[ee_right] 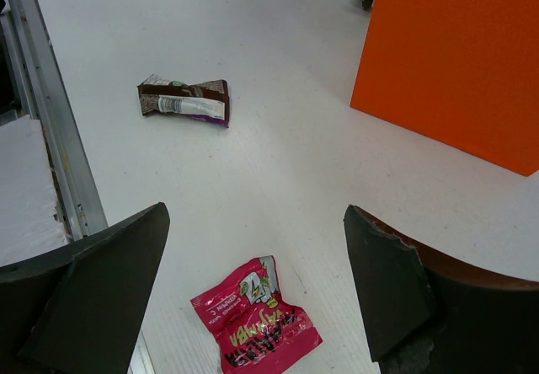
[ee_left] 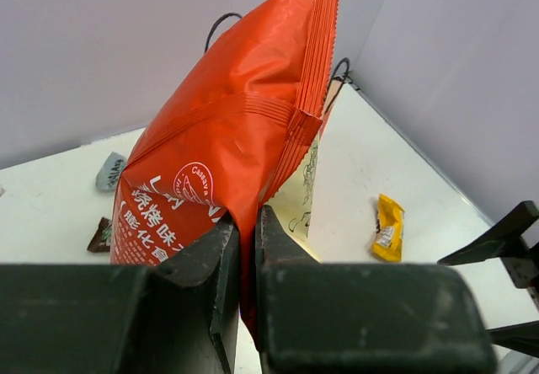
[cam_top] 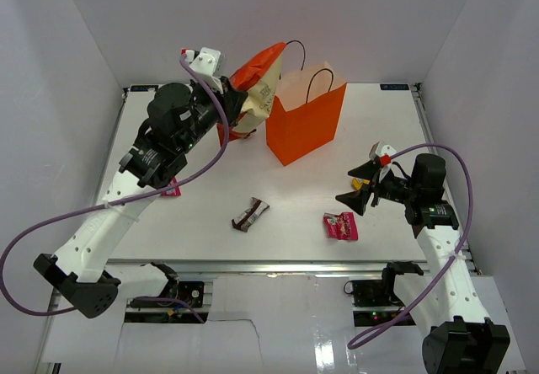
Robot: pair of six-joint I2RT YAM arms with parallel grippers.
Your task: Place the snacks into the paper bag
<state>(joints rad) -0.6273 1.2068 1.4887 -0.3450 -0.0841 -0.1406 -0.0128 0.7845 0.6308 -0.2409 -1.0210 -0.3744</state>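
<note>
Left gripper, clamped on the red chip bag (long axis roughly upright), holds it just left of the paper bag, near the table's far edge.

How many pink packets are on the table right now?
2. One pink packet lies near the front edge by the open right tool; the other peeks from under the left arm. More may hide behind the paper bag.

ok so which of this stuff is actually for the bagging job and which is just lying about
Job: red chip bag in the left claw, orange paper bag, brown candy bar, pink packet, yellow packet.
Just there: purple cable, metal rail at the table edge.
</note>
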